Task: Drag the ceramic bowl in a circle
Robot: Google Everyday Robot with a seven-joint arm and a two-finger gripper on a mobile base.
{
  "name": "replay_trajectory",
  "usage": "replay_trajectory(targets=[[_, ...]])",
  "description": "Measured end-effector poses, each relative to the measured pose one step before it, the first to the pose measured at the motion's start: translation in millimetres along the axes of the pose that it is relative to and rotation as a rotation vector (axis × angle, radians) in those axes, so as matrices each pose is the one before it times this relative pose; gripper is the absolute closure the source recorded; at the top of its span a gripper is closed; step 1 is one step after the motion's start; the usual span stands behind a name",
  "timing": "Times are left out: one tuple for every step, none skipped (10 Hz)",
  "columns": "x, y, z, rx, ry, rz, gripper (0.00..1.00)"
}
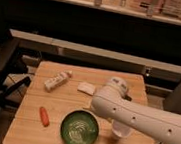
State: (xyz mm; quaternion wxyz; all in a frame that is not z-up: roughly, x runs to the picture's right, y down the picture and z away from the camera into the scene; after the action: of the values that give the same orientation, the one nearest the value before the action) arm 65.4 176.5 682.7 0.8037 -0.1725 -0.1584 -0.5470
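Tool and wrist are hidden behind the thick white robot arm (pixel 143 119), whose rounded end is held over the middle right of the pale wooden table (pixel 25 128). The jaws are set wide, and nothing is seen to be held in them. Nearest that end, at its front left, the wide, shallow, dark green ceramic bowl (pixel 79 130) with a pale ringed pattern inside is found flat on the table, close to the front edge and apart from the arm. Just under the arm, to the right of the bowl, a small white cup (pixel 120 131) is partly covered. Farther left of the bowl a small orange carrot-shaped piece (pixel 44 116) is laid. Behind, toward the far edge, a pale oblong packet (pixel 57 80) is set aslant, and a flat white packet (pixel 86 88) is seen just beside the arm's end.
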Motion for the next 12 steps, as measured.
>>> replay_trajectory(targets=[[-3.52,-2.58,3.05,0.00260,-0.00742,-0.01581,0.20],[-0.19,-1.10,1.74,0.00153,-0.00389,-0.01070,0.20],[-1.37,-0.16,3.50,-0.00088,-0.00911,-0.01721,0.20],[-0.43,-1.75,4.46,0.00607,-0.01247,-0.01067,0.20],[-1.69,0.57,4.97,0.00303,-0.01004,0.00019,0.20],[-2.62,-1.60,9.93,0.00947,-0.01285,-0.00573,0.20],[-1.49,-2.95,4.62,0.00656,-0.00752,-0.01328,0.20],[-1.26,0.05,1.78,0.00321,-0.00683,-0.00833,0.20],[-0.60,1.32,3.16,0.00352,-0.00775,-0.00468,0.20],[-0.29,0.84,3.94,0.00534,-0.01057,-0.00057,0.20],[-0.77,2.58,6.47,0.00490,-0.01321,0.00312,0.20],[-0.35,2.79,4.86,0.00261,-0.00941,0.00125,0.20]])
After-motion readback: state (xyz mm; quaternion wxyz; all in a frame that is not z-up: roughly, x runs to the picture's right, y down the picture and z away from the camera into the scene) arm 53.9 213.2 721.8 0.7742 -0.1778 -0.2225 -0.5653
